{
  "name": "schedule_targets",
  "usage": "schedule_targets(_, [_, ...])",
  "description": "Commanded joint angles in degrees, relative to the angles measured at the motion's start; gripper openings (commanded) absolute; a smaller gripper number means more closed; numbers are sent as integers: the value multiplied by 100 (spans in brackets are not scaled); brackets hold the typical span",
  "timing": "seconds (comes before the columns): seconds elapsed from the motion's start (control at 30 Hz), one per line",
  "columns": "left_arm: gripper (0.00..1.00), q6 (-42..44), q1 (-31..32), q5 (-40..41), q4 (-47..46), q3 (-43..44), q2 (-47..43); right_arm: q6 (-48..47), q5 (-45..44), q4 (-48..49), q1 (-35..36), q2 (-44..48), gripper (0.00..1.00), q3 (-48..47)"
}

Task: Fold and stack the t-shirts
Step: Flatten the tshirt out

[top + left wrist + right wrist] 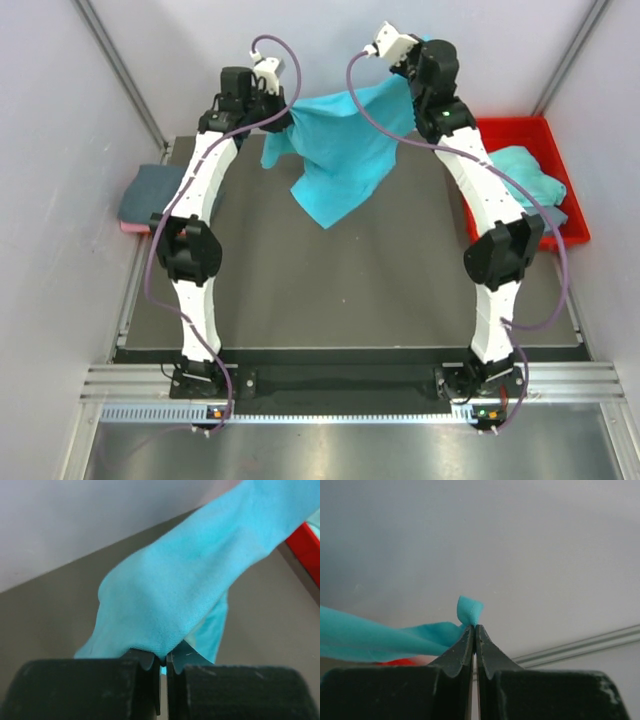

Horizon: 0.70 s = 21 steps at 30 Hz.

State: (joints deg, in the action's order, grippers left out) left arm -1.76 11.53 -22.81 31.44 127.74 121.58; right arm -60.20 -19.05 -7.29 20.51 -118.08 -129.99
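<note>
My left jaws are clenched on one edge of a turquoise t-shirt [345, 150]. My right jaws are clenched on another edge of the same shirt, and in the right wrist view a small tip of the cloth stands out above the closed tips. Both grips are raised over the far part of the surface [350, 290], toward 12 o'clock in the top view. The shirt stretches between them as a band. From there it hangs down in a long point toward the middle of the surface. I cannot tell whether its lowest corner touches the surface.

At about 2 o'clock stands a red bin [520, 128]. A second turquoise t-shirt [525, 172] lies crumpled in it, partly hidden behind my right arm [490, 200].

At about 10 o'clock, at the left edge of the surface, a folded slate blue-grey t-shirt [152, 190] lies on a pink t-shirt [133, 228]. Of the pink t-shirt only a thin edge shows.
</note>
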Motion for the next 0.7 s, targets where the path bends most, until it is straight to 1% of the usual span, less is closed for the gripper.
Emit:
schedule_targets(0.0, [0,123,-19,-74,-526,-203,-1046,395,182,-140,110,1321,0,497])
schedule_targets(0.03, [0,271,-19,-144,-447,-371,-1196,430,191,-246,146,1506,0,684])
schedule_targets(0.07, [0,281,-19,-215,-359,-538,-1337,579,287,-734,181,1821,0,808])
schedule_targets(0.13, [0,308,-19,-548,185,-952,-1689,781,733,-1465,295,2095,0,958])
schedule_targets(0.17, [0,334,-10,-680,370,-1249,-1899,1026,866,-2112,348,2305,0,1002])
schedule_targets(0.2, [0,325,-10,-890,798,-1408,-1988,1133,1033,-2432,435,2412,0,1107])
schedule_targets(0.23, [0,334,-10,-1057,1002,-1558,-2067,1369,1270,-2696,480,2578,0,1186])
schedule_targets(0.27, [0,343,-2,-1190,1248,-1829,-2181,1484,1420,-3169,523,2632,0,1265])
schedule_targets(0.3, [0,343,7,-1287,1590,-1962,-2217,1555,1622,-3417,602,2702,0,1353])
schedule_targets(0.37, [0,203,25,-1568,1891,-2339,-2270,1843,2105,-3891,664,2816,0,1678])
schedule_targets(0.4, [0,185,16,-1691,2188,-2429,-2270,1933,2281,-4077,725,2826,0,1775])
schedule_targets(0.43, [0,-41,16,-1962,2365,-2499,-2253,2151,2674,-4270,752,2765,0,1758])
schedule_targets(0.5, [0,-114,16,-2279,2742,-2614,-2174,2398,3115,-4885,840,2659,0,1531])
schedule_targets(0.53, [0,-219,25,-2420,3014,-2649,-2147,2617,3518,-5096,866,2502,0,1434])
schedule_targets(0.57, [0,-254,25,-2682,3052,-2815,-2182,2680,3731,-5525,893,2414,0,1337])
schedule_targets(0.6, [0,-263,25,-2772,3070,-2895,-2226,2715,3907,-5720,954,2334,0,1188])
schedule_targets(0.63, [11,-220,25,-2843,3078,-2965,-2278,2707,4239,-5879,989,2186,0,1161])
schedule_targets(0.67, [25,-185,25,-2930,3166,-3018,-2288,2620,4356,-6246,1025,2106,1,1108])
